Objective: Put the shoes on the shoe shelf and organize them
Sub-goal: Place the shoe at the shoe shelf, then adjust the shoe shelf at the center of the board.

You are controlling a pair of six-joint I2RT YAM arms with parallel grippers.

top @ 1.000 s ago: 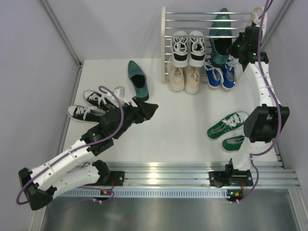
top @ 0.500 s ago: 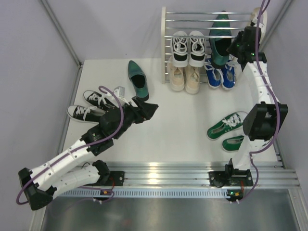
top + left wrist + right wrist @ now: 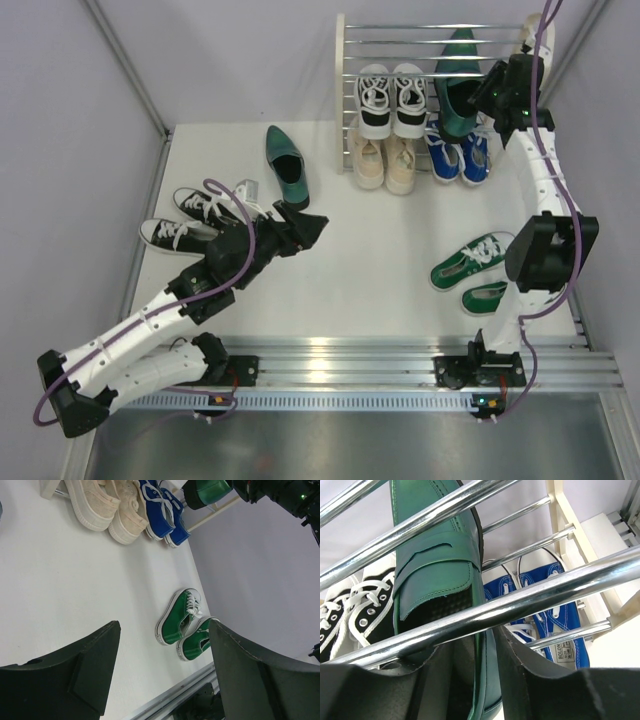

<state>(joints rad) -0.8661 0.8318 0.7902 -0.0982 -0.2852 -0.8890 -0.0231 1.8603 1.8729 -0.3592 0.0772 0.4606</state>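
The right tool is opening around the side wall of a green dress shoe, which rests on the shelf's upper bars beside a black-and-white pair. The left tool hangs over the surface, fingers wide apart and empty.

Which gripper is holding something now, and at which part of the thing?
Neither; the right gripper is opening around the green dress shoe's side wall near the heel. The left gripper is empty.
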